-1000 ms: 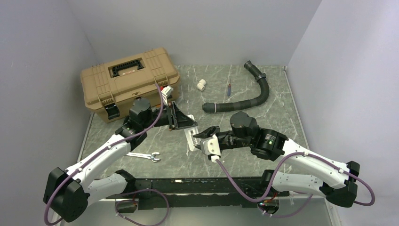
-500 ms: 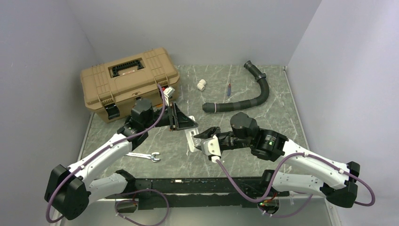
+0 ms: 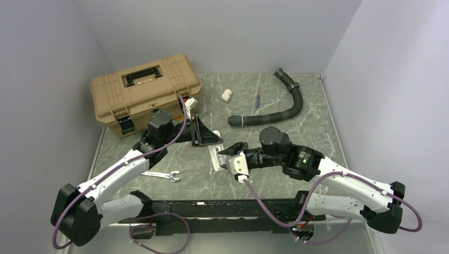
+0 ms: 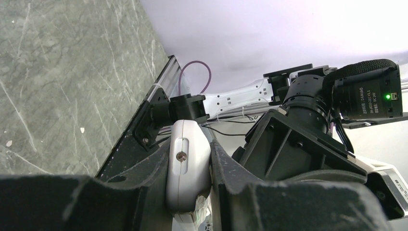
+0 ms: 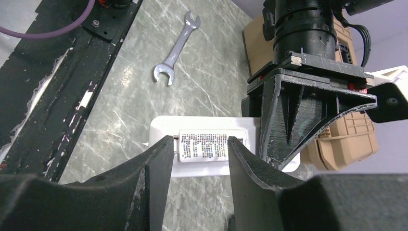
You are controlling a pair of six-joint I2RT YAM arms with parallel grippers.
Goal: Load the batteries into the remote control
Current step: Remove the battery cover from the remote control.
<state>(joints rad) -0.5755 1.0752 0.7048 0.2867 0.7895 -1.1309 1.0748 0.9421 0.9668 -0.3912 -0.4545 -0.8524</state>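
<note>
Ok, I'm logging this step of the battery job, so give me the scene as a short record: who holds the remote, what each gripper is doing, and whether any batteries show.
remote control: held at one end, labelled back facing the right wrist camera
left gripper: shut on the remote control
right gripper: jaws apart, astride the label; contact unclear
batteries: none visible
also on table: wrench, toolbox

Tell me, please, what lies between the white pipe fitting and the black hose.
A thin red-and-blue stick lies between the fitting and the hose, shown in the top view.
</note>
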